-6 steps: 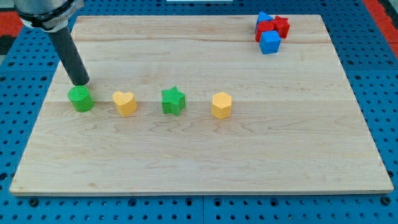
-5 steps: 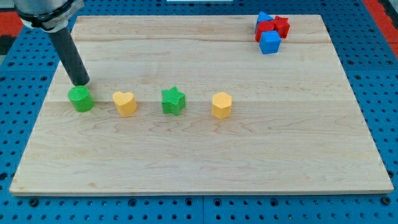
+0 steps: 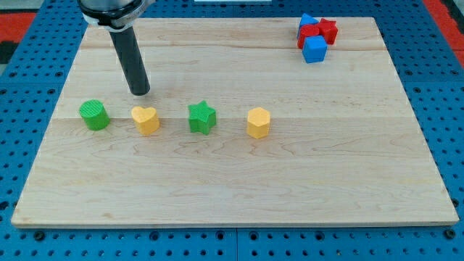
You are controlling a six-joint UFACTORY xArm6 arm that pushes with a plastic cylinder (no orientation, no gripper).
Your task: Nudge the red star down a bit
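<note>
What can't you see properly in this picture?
- Camera view, the red star: it is small and packed against other blocks at the view's top right, so where they touch cannot be told.
- A second red block: the blue cube partly hides it; shape unclear.
- The arm above the rod is cut off by the view's top edge.
- My tip shows, just above the yellow heart, far from the star.
</note>
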